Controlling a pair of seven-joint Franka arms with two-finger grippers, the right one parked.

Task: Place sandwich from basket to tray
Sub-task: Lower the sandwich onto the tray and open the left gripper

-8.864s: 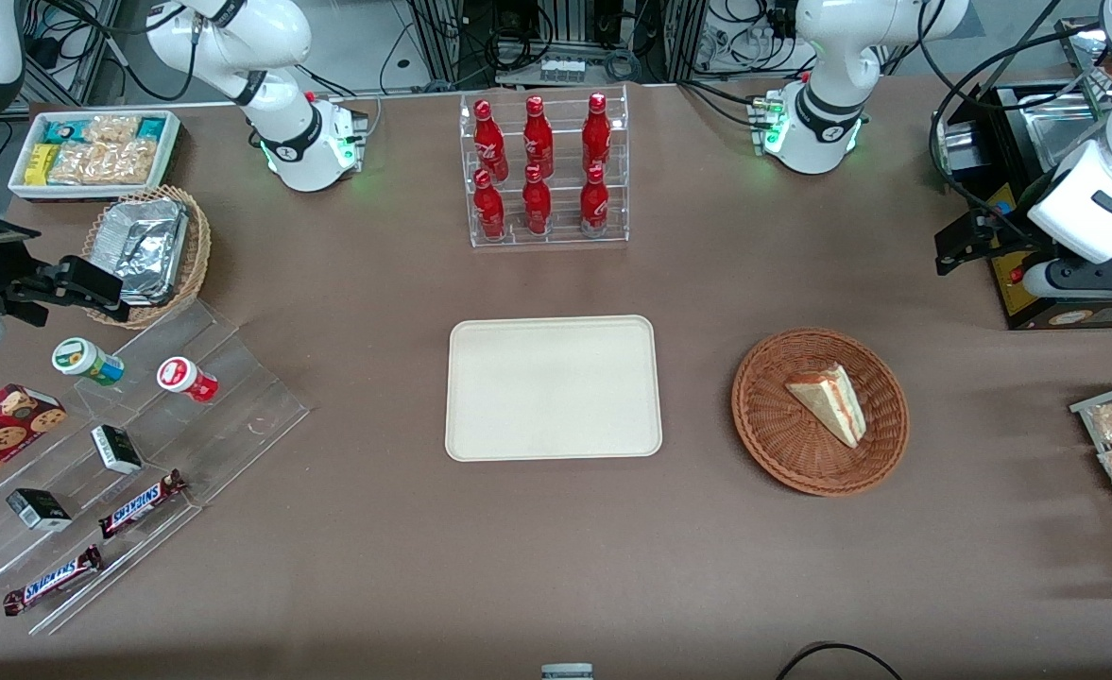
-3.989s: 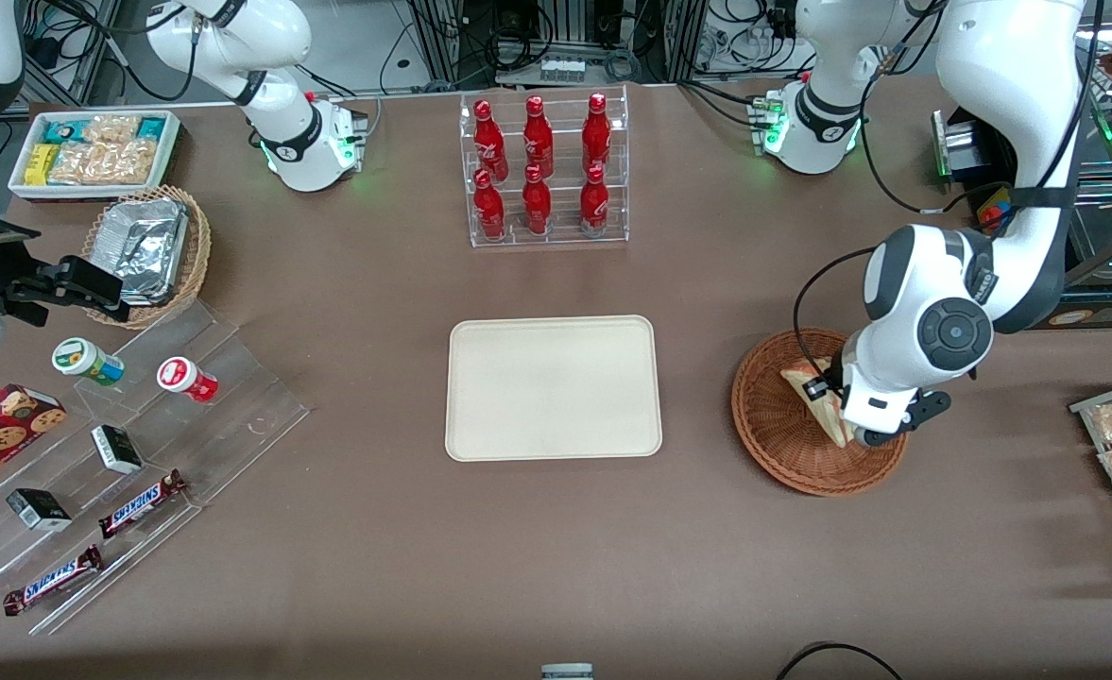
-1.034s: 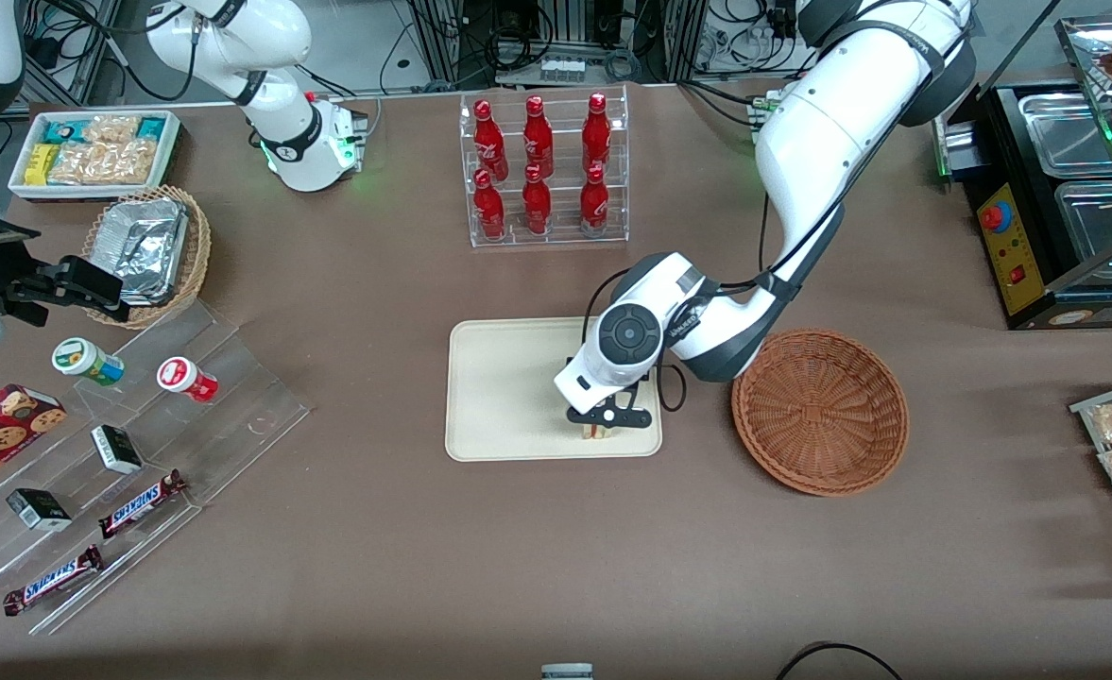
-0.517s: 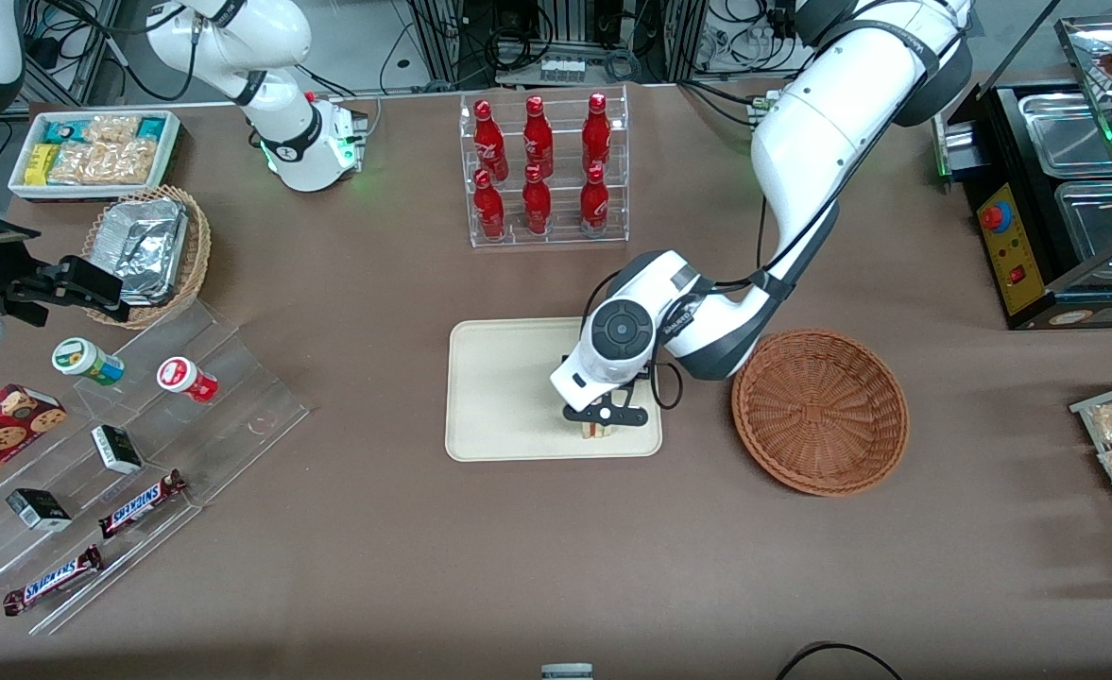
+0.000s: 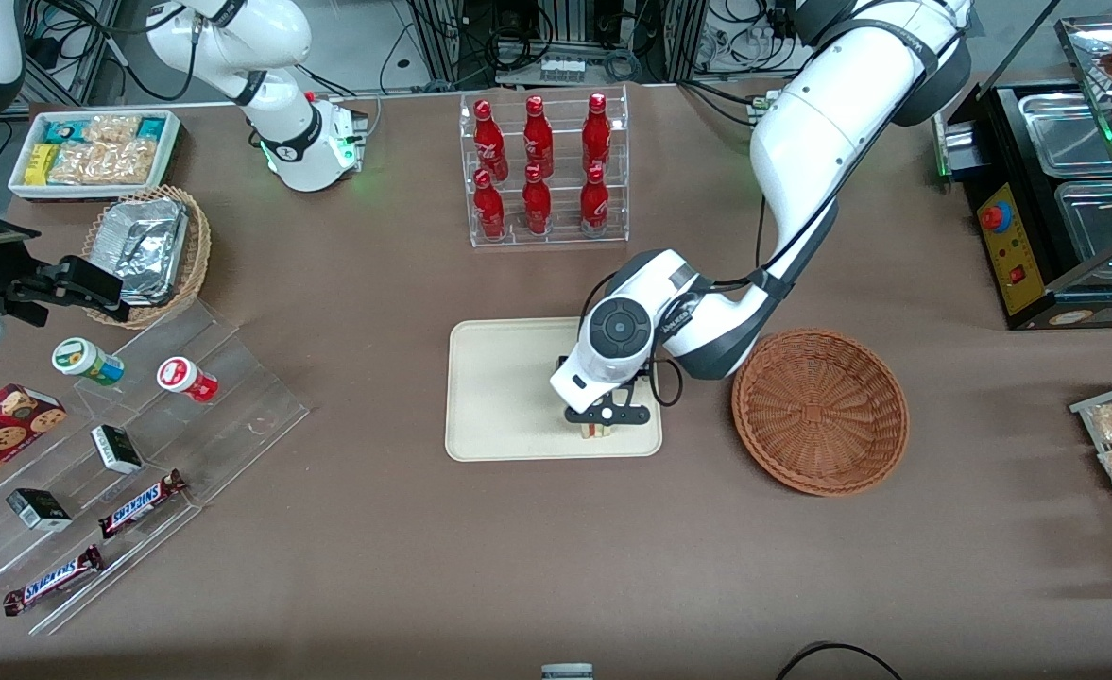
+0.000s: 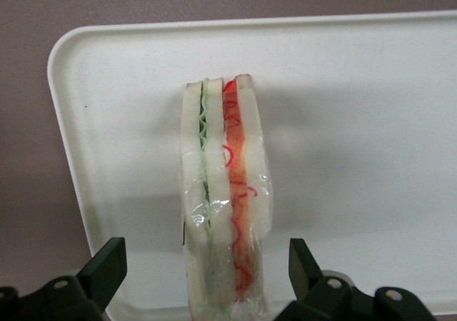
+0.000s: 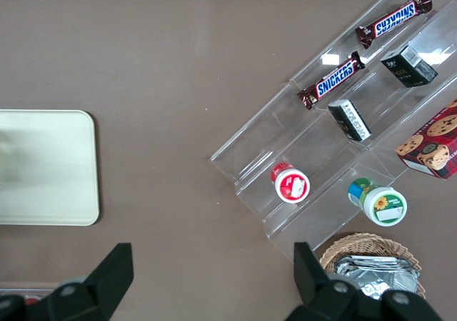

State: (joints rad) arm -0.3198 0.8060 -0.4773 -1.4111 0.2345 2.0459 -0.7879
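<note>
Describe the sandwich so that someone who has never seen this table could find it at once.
Start at the cream tray in the middle of the brown table, beside the empty reddish-brown basket. The sandwich stands on edge on the tray, near the basket-side rim, with the left arm's gripper open around it. It is the only food there: white bread slices with one green and one red filling layer.

Sandwich [image 6: 227,207] on tray [image 5: 499,397]; pincer [image 6: 207,278] above, fingers spread; basket [image 5: 820,411] beside tray.

Brown table [image 5: 376,529]: tray [image 5: 499,397], basket [image 5: 820,411].
</note>
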